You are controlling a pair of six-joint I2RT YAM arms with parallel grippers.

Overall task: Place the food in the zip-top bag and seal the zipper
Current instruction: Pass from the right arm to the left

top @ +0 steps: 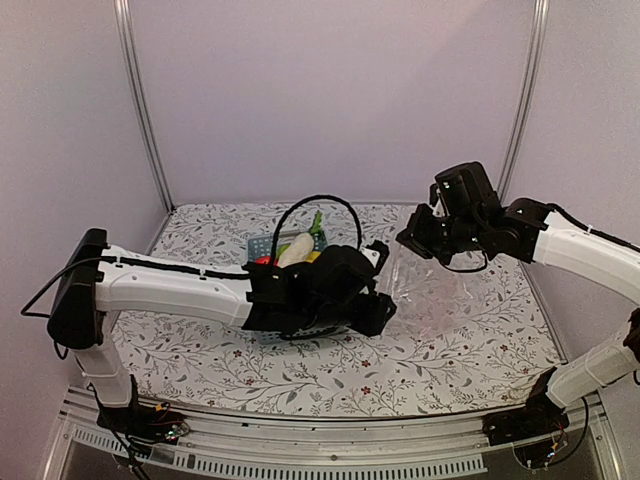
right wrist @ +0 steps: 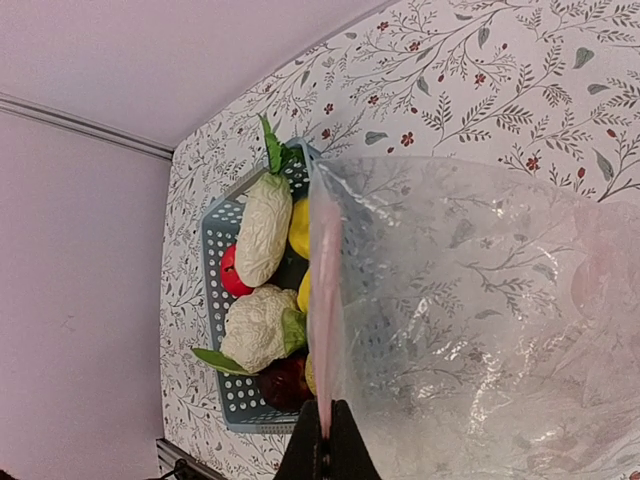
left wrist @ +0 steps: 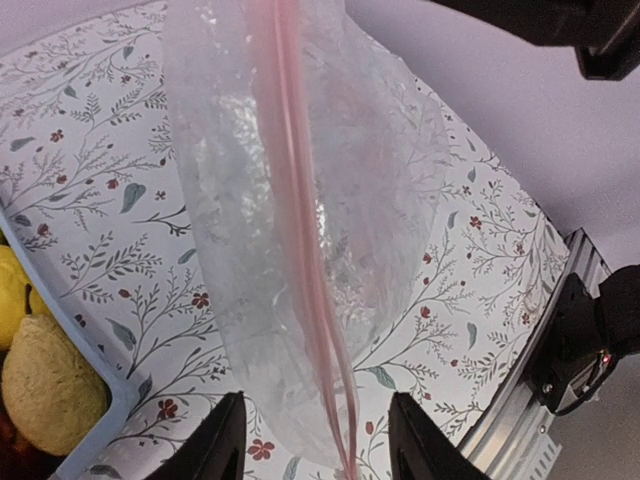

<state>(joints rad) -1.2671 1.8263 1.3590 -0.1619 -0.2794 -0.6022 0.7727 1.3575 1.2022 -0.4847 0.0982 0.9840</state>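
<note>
Nearest the bases, the left claw point(left wrist: 318, 405) sits about half open, both fingers apart with nothing pinched. Right in that gap hangs the low end of the zip-top bag point(left wrist: 300, 220). Whether the plastic brushes either finger, I cannot tell from this wrist view. The zipper point(left wrist: 295, 200), a thin pink-tinted strip, runs straight down the bag's face and ends between the two fingers.

Moving out over the floral table point(top: 200, 360), the bag is lifted clear, crinkled and see-through, hanging off the right claw point(right wrist: 325, 430). That claw is clamped tight, fingers pressed together on the zipper edge, with the bag's body spreading away to one side of it.

Just left of the bag, half hidden behind the left arm's wrist, stands the blue basket point(right wrist: 215, 250), and the food point(top: 295, 250) is all inside it. There's the white radish point(right wrist: 262, 230) with green leaves at the far end, a yellow lemon point(right wrist: 298, 225) beside it, the red tomato point(right wrist: 232, 272) tucked against the basket's wall, the cauliflower point(right wrist: 255, 325) nearer, and a dark purple piece point(right wrist: 283, 380) at the near end. The bag holds nothing.
</note>
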